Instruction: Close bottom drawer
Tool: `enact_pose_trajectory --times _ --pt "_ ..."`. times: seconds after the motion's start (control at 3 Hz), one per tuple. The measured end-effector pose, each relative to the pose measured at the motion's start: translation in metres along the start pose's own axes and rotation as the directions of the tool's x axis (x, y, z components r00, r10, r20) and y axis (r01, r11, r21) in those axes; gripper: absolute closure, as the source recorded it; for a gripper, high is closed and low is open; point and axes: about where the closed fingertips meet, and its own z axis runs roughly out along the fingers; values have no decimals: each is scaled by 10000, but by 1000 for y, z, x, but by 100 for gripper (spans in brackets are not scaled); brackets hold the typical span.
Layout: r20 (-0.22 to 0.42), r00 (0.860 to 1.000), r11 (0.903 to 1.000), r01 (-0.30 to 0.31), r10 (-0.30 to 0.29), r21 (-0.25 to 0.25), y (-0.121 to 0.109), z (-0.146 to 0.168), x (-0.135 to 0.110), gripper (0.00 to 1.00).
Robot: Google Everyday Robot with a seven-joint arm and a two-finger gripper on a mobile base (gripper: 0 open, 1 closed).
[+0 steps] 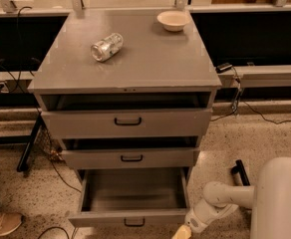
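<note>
The bottom drawer (pixel 130 217) of the grey cabinet is pulled far out, its inside empty, with a small black bar handle (pixel 134 222) on its front panel. My gripper (pixel 181 232) is low at the picture's bottom edge, just right of the drawer's front right corner, on the white arm (pixel 220 203). Most of the gripper is cut off by the frame.
The top drawer (pixel 127 121) and middle drawer (pixel 130 158) stand slightly open. A crushed can (pixel 106 47) and a bowl (pixel 173 20) lie on the cabinet top (pixel 150 63). A shoe (pixel 3 223) is at the lower left; cables lie on the floor.
</note>
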Motion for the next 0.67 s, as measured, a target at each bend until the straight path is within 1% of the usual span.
enact_pose_trajectory --times 0.33,0.67 --pt "300 9995 9990 -95 83 425 -30 15 -5 42" --pt "963 9953 9955 -135 44 940 -58 25 -15 66"
